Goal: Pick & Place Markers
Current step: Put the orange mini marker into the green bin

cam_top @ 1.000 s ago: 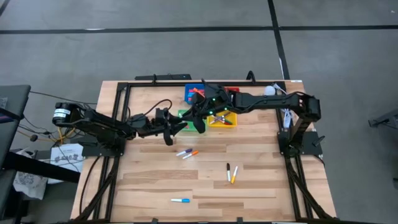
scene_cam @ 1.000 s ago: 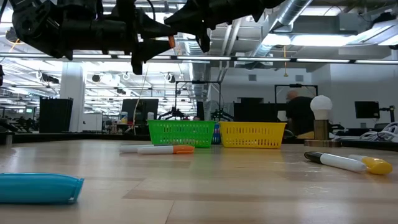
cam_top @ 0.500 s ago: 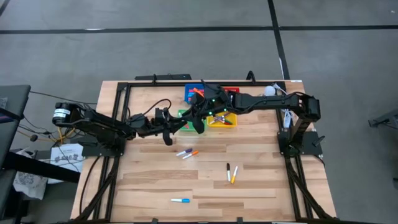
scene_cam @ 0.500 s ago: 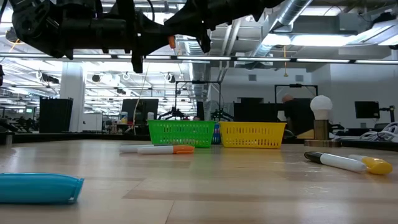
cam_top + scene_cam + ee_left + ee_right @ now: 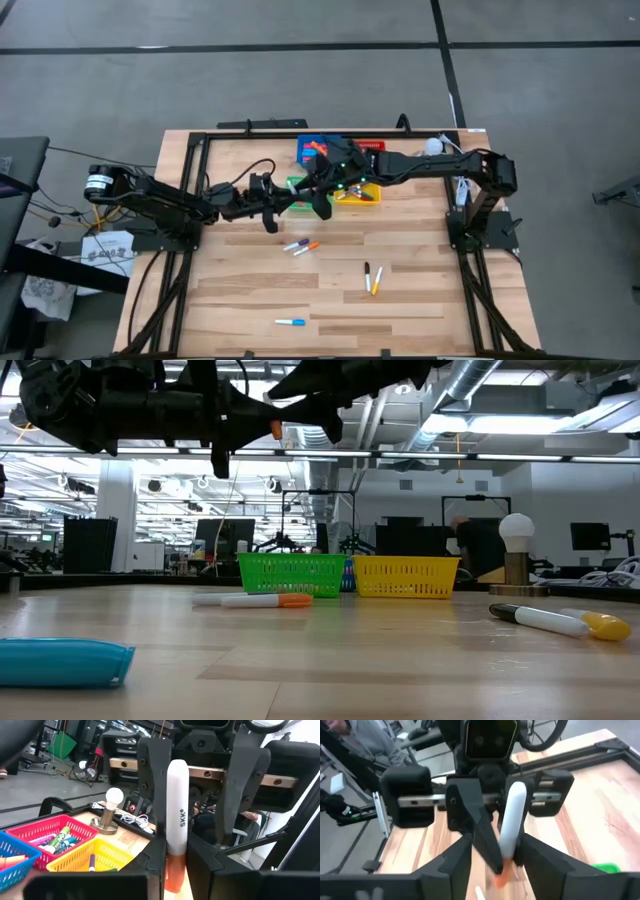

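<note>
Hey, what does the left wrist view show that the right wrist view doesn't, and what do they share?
Left wrist only: the red tray, yellow tray and blue tray with sorted markers in them, and a bulb.
Right wrist only: a person's grey sleeve and the bare table.
Both: the white marker with an orange cap, held in the shut left gripper, with the open right gripper around it.

Both grippers, left gripper [image 5: 297,203] and right gripper [image 5: 318,196], meet just beside the green tray [image 5: 294,183]; five markers [image 5: 300,245] lie on the surface [image 5: 240,290] nearer the front.
</note>
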